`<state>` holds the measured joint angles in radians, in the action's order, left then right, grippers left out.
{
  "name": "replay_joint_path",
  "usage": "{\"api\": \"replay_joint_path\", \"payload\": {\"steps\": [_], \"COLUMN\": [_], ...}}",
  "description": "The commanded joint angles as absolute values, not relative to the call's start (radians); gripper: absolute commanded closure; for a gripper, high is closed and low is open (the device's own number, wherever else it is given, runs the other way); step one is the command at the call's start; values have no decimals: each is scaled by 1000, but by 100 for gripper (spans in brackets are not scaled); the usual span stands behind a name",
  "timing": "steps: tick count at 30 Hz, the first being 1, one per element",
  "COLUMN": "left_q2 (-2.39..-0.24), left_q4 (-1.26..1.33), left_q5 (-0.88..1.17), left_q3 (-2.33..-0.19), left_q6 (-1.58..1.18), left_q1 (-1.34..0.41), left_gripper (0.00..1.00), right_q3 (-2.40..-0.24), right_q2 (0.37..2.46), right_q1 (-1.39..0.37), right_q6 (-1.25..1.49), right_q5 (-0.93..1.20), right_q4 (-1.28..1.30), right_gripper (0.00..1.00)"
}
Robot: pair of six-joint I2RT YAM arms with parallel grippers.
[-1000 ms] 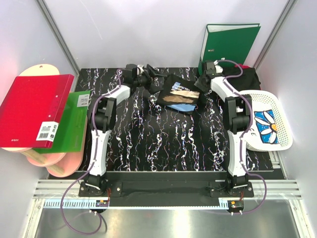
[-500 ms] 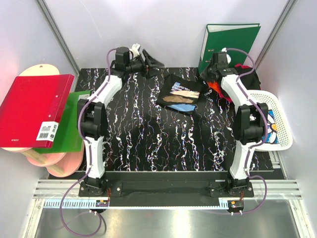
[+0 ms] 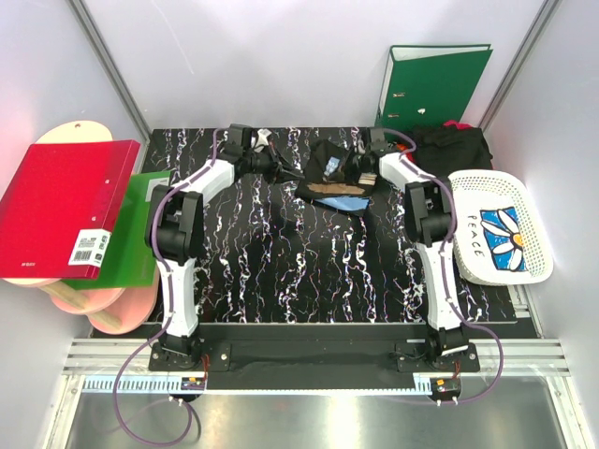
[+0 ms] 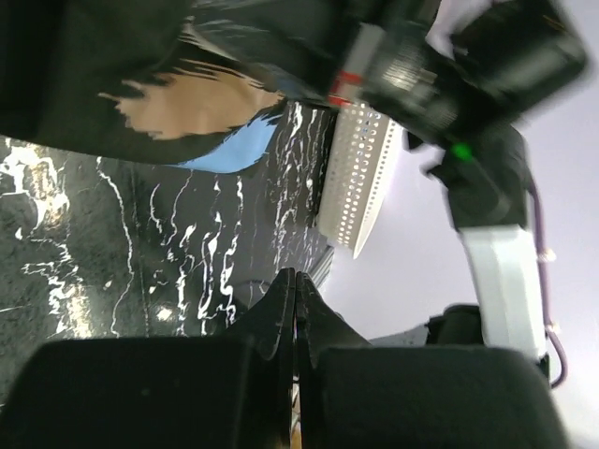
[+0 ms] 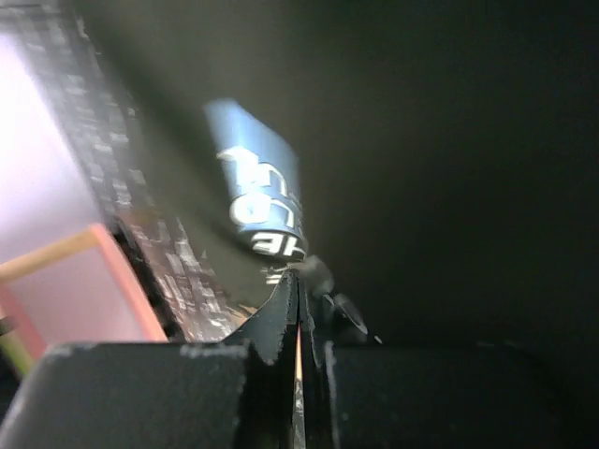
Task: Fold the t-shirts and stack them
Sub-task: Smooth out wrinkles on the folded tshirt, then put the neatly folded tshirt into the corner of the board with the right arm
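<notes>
Tabletop (image 3: pixel 309 271) open in front; t-shirt (image 3: pixel 339 178), binder (image 3: pixel 435 79) and basket (image 3: pixel 487 182) crowd the back.

matt black cloth t-shirt (image 3: pixel 328 187), glossy marbled table (image 3: pixel 281 253)

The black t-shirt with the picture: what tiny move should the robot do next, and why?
Probably open the left claw and ease it toward the t-shirt. The claw looks shut on nothing, and the cloth lies a little ahead of its tips.

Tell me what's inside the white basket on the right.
The basket holds a flat printed piece, a white daisy on blue beside the word PEACE. It covers the basket's floor, so anything beneath it cannot be seen.
</notes>
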<state>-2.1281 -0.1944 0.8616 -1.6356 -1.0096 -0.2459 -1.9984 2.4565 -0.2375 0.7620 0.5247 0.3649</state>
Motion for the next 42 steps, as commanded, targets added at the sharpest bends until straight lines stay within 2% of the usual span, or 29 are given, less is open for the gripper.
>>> {"api": "replay_joint_path", "payload": {"steps": [1, 5, 6, 8, 9, 10, 11, 12, 13, 14, 16, 21, 26, 31, 42], "left_q2": [-2029, -2016, -2005, -2000, -1999, -2000, -2000, -1994, -1988, -1982, -1968, -1957, -1954, -1973, -1967], "left_q4": [-198, -219, -222, -235, -236, -236, -239, -248, -256, -268, -282, -353, -400, -432, -456], "left_q5": [879, 862, 855, 838, 836, 841, 841, 836, 822, 818, 807, 804, 814, 836, 854], "left_q3": [-1634, -1632, -1629, -1621, -1621, -1621, -1621, -1620, -1615, -1609, -1597, -1574, -1562, -1578, -1578], "left_q6": [-959, -934, -925, -907, -902, -897, -887, -878, -868, -842, -816, -733, -680, -657, -629], "left_q1": [-249, -249, -252, -250, -252, -250, -252, -253, -255, -255, -255, -255, -255, -252, -227], "left_gripper": [98, 77, 47, 15, 1, 1, 1, 1, 1, 1, 1, 1, 1, 1, 1], "right_q3": [-2101, -2103, -2102, -2112, -2114, -2115, -2097, -2079, -2056, -1993, -1909, -1458, -1226, -1196, -1293], "right_q2": [2535, 2481, 2412, 2338, 2266, 2232, 2199, 2134, 2105, 2077, 2011, 1834, 1790, 1848, 2014], "right_q1": [-230, -233, -233, -232, -232, -232, -226, -221, -210, -174, -117, 45, 60, 31, -123], "right_q6": [802, 724, 703, 640, 618, 597, 566, 558, 558, 581, 633, 800, 821, 815, 859], "right_q5": [586, 555, 537, 490, 474, 447, 430, 411, 399, 400, 454, 465, 437, 420, 308], "right_q4": [465, 483, 480, 479, 479, 483, 488, 488, 488, 485, 471, 281, 244, 226, 219], "right_gripper": [100, 100, 100, 93, 81, 69, 52, 17, 6, 1, 0, 0, 0, 0, 0]}}
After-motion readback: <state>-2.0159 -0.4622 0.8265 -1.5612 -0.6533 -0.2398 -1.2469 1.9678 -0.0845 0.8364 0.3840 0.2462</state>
